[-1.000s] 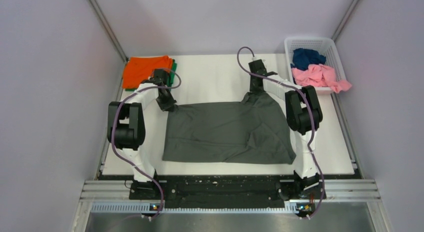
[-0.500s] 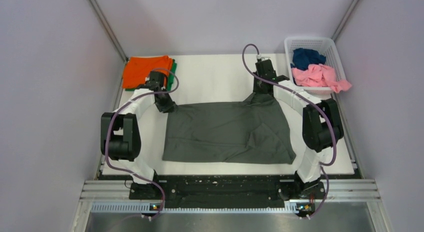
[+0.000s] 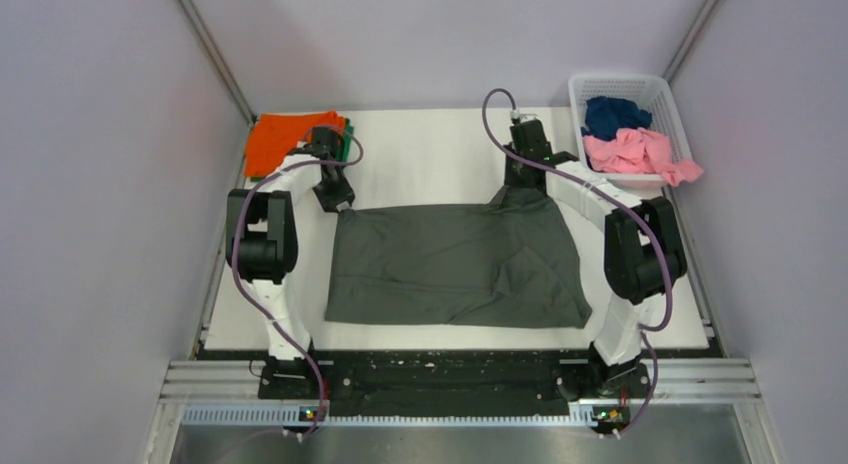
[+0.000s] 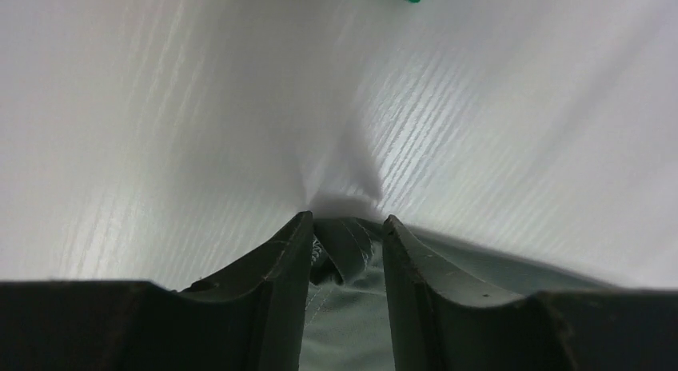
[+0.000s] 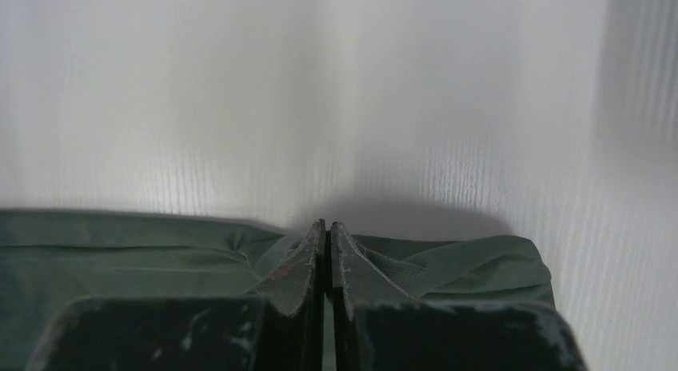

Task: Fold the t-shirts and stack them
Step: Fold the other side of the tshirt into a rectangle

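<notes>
The dark grey t-shirt (image 3: 455,264) lies spread flat in the middle of the table. My left gripper (image 3: 341,198) is at its far left corner. In the left wrist view the gripper (image 4: 345,221) has its jaws apart, with a loose fold of the shirt's hem (image 4: 344,251) between them. My right gripper (image 3: 518,189) is at the shirt's far edge, right of centre. In the right wrist view it (image 5: 327,225) is shut on the grey cloth (image 5: 448,263). The orange t-shirt (image 3: 283,136) lies folded on the green one (image 3: 348,134) at the far left.
A white lattice basket (image 3: 660,89) stands at the far right corner and holds the navy blue t-shirt (image 3: 612,114) and the pink t-shirt (image 3: 636,152). Bare white table (image 3: 430,154) lies beyond the shirt. Grey walls close in both sides.
My left arm has swung its elbow up and inward, and its gripper has shifted slightly farther. The shirt's far left corner has moved a little with it. My right arm has raised its gripper and is now still.
</notes>
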Available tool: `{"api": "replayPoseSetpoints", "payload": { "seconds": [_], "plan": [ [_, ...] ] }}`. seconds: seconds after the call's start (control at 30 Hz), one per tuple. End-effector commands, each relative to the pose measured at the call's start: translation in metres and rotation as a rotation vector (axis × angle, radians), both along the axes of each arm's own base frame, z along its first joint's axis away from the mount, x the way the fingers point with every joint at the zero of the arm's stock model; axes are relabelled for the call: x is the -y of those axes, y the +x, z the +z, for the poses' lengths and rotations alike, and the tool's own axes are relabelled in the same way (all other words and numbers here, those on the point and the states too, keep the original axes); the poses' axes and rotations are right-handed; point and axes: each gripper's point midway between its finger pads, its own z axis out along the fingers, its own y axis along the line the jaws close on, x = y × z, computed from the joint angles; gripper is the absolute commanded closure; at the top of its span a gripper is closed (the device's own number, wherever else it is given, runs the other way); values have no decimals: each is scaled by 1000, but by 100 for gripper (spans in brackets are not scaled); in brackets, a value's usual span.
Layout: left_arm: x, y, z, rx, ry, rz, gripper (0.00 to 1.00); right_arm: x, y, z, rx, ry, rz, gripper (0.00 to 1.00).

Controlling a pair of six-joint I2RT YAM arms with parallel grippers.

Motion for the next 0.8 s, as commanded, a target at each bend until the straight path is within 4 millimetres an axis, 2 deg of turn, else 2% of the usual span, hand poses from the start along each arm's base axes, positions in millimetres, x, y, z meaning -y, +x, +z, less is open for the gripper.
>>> {"api": "replayPoseSetpoints", "payload": {
  "seconds": [0.0,0.07,0.13,0.17,0.2,0.3,0.43,0.53,0.77],
  "plan": [
    [-5,-4,-5,-36,16,-3,58,-6,5,2,28,0,19,100],
    [-2,-6,-7,-38,4,-10,66,-5,5,2,28,-3,15,100],
    [3,-7,-6,-30,-22,-21,82,-4,4,2,27,-7,14,100],
    [5,-8,-5,-26,-35,-28,96,-4,4,2,27,-7,10,100],
    [7,-8,-3,-19,-42,-31,100,-3,3,3,27,-9,9,100],
    [8,-11,7,12,-52,-41,100,-1,1,9,38,-13,4,100],
    [8,-25,19,36,-57,-50,100,7,-12,27,57,-12,-5,100],
    [16,-38,29,79,-101,-71,100,12,-35,33,56,-6,1,100],
    [23,-73,40,127,-150,-84,100,19,-109,31,17,-21,14,100]
  ]
}}
